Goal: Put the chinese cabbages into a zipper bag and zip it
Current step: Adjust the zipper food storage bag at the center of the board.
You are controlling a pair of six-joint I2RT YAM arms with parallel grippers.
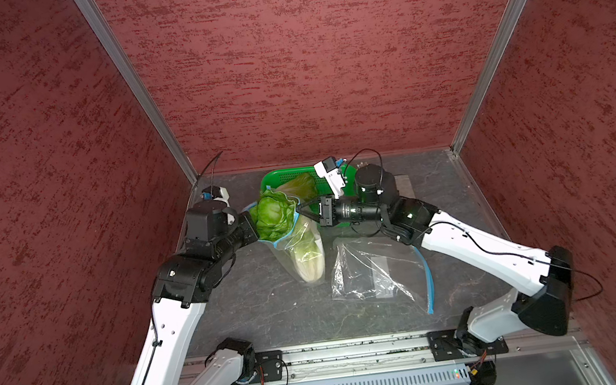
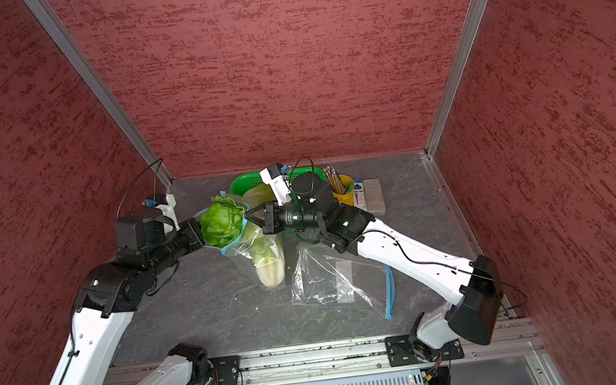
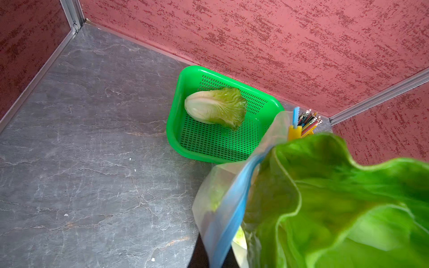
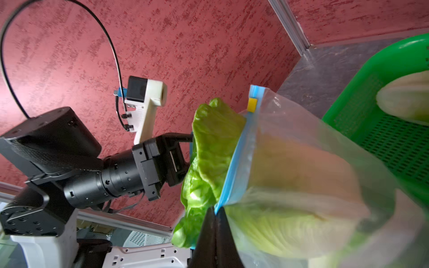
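Three red, rough-plastered walls [image 1: 302, 62] close in a dark grey, stone-veined table [image 1: 258, 319]. Bare metal posts [image 1: 133, 83] stand at the two back corners, and a metal rail [image 1: 353, 349] runs along the front edge where both arms are bolted.

Over the middle of the table a clear zipper bag [image 1: 285, 258] hangs between the arms, mouth up, its bottom down at the surface. The left gripper [image 3: 214, 258] is pressed together on the blue zip strip at one side of the mouth. The right gripper [image 4: 214, 232] pinches the same strip at the opposite side.

One cabbage [image 1: 309, 263] sits deep in the bag, white stalk end lowest. A second cabbage [image 1: 273, 215] pokes its bright green leaves out of the mouth. A third cabbage [image 3: 216, 108] lies in the green basket [image 3: 176, 139] against the back wall.

Just beside the hanging bag a spare bag [image 1: 372, 269] lies flat and crumpled on the table. Near the basket, in a top view, stand a yellow pencil cup [image 2: 343, 194] and a grey block [image 2: 373, 192].
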